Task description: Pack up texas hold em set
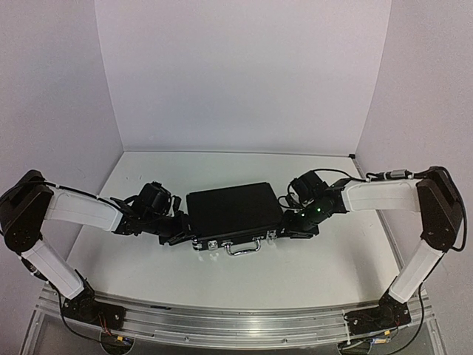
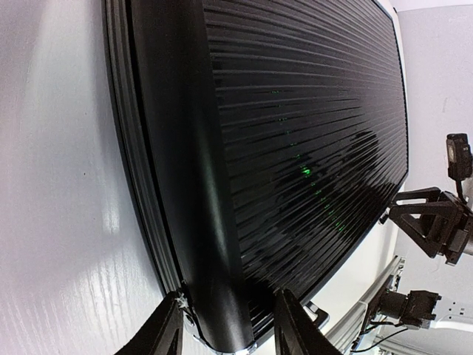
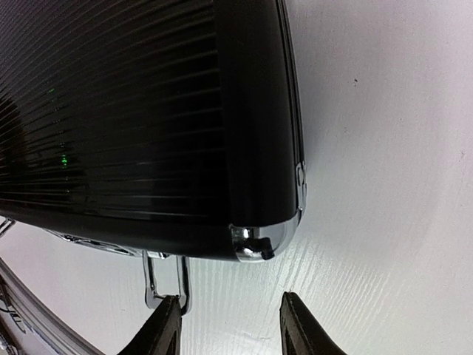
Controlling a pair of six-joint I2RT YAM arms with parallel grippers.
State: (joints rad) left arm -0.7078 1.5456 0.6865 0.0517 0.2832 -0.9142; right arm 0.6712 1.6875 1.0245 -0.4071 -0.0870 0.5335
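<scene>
At the briefcase's left end, the left gripper sits narrowly astride the near corner. One finger is against the end wall by the silver corner piece and the other lies over the lid, so it looks clamped on the case itself. The case lies shut and flat on the table, its handle on the front edge facing the arm bases. No chips, cards or discs show outside it, so the packing seems nearly done, with securing or shifting the closed case as the likely step in hand. At the briefcase's right end, the right gripper stands partly apart with only bare table between its fingers, just short of the chrome corner cap. To do this well, the left hold should be a steady anchor. The right fingers should come squarely onto the corner, not the rounded cap, where they could skid, and both ends should press evenly so the case does not twist or slide. The lid is glossy black with fine parallel ribs that catch green reflections. The edges are broad and rounded, and the trim is bright metal. A thin chrome loop hangs off the front edge, and the table is smooth, faintly grained white.
</scene>
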